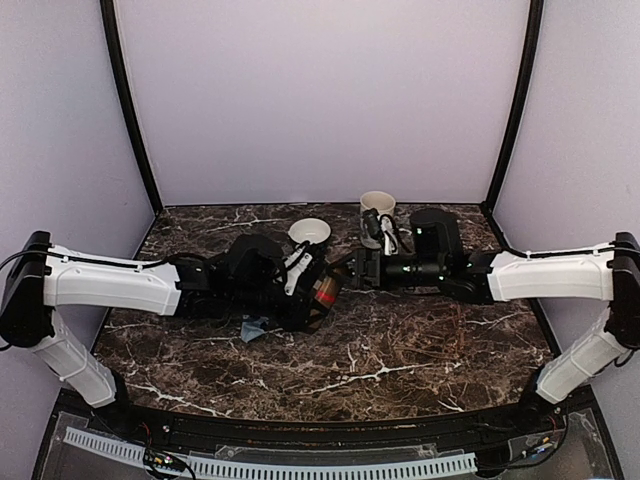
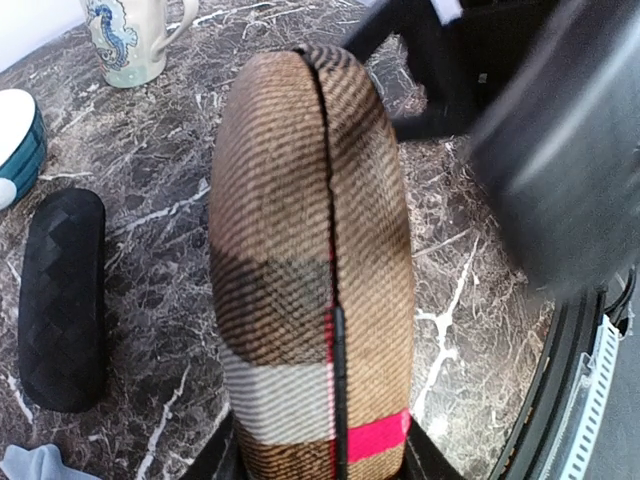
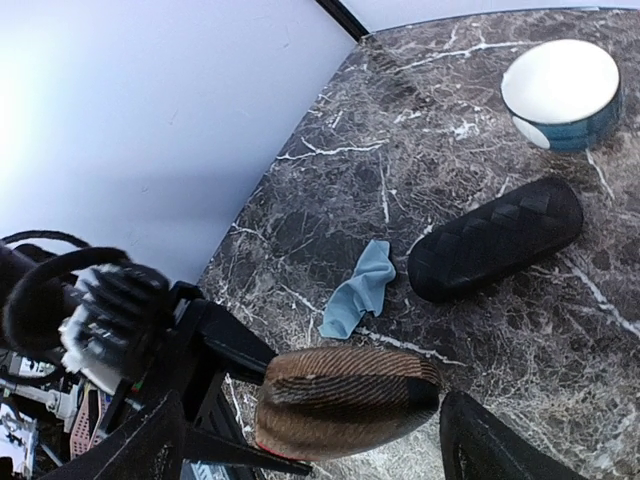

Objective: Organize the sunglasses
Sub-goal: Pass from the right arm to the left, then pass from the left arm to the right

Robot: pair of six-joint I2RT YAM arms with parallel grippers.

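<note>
Left wrist view showed the left gripper (image 2: 322, 464) pinching the brown striped case (image 2: 310, 250); the right gripper (image 3: 320, 442), fingers spread around it, might knock it loose.

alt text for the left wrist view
A closed brown striped case fills the frame, its near end clamped in the left gripper. On the marble table beside it are a black checkered case, blue cloth, teal bowl and seahorse mug.

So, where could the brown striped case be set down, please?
The dark marble table is bare along its near edge, right of the crumpled blue cloth. Crowded: mid-table, by the white bowl, seahorse mug and black checkered case.
</note>
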